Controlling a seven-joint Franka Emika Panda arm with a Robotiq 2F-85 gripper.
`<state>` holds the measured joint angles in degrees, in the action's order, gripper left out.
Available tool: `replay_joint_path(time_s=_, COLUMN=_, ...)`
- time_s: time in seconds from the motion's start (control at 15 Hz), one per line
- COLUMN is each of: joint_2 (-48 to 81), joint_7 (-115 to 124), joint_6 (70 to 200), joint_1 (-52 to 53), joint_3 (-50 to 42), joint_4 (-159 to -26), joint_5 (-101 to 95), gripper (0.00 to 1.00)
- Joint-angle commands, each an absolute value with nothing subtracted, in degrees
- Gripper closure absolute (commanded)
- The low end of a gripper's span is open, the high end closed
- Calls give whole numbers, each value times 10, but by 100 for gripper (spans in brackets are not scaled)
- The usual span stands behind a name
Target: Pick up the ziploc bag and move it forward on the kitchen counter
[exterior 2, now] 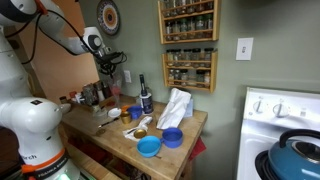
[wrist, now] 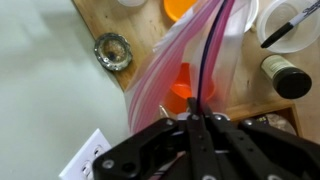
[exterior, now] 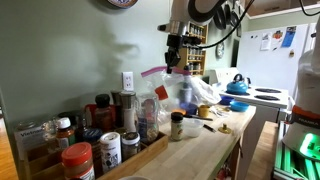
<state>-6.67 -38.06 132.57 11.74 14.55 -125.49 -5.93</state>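
Observation:
The ziploc bag (exterior: 163,92) is clear with a pink zip strip and hangs in the air above the wooden counter (exterior: 205,150). My gripper (exterior: 173,60) is shut on its top edge. In the wrist view the bag (wrist: 185,55) hangs down from my shut fingers (wrist: 196,116), pinkish and translucent, with something orange showing through it. In an exterior view my gripper (exterior 2: 108,68) is above the far end of the counter (exterior 2: 165,155), and the bag is hard to make out below it.
Spice jars (exterior: 78,160) and a white jar (exterior: 110,148) crowd the near counter end; a small jar (exterior: 177,125) stands mid-counter. Two blue bowls (exterior 2: 149,147), a crumpled white bag (exterior 2: 177,107) and a dark bottle (exterior 2: 146,97) sit there. A stove (exterior 2: 285,110) stands beside.

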Motion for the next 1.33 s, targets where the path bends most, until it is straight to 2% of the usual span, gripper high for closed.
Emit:
replay_joint_path(time_s=0.0, joint_2=-100, joint_7=-363, joint_6=1349, joint_1=130, joint_3=137, joint_4=-1270, joint_5=-74, gripper=99)
replay_joint_path(time_s=0.8, joint_2=-106, joint_7=-391, joint_6=1371, joint_1=149, joint_3=133, joint_4=-1246, joint_5=-75, gripper=98)
replay_joint_path(time_s=0.93, joint_2=-83, joint_7=-457, joint_6=1429, joint_1=154, joint_3=130, joint_4=-1232, joint_5=-92, gripper=99)
replay_joint_path(time_s=1.27, joint_2=-45, joint_7=-604, joint_6=1481, joint_1=153, joint_3=124, joint_4=-1192, joint_5=-99, gripper=99)
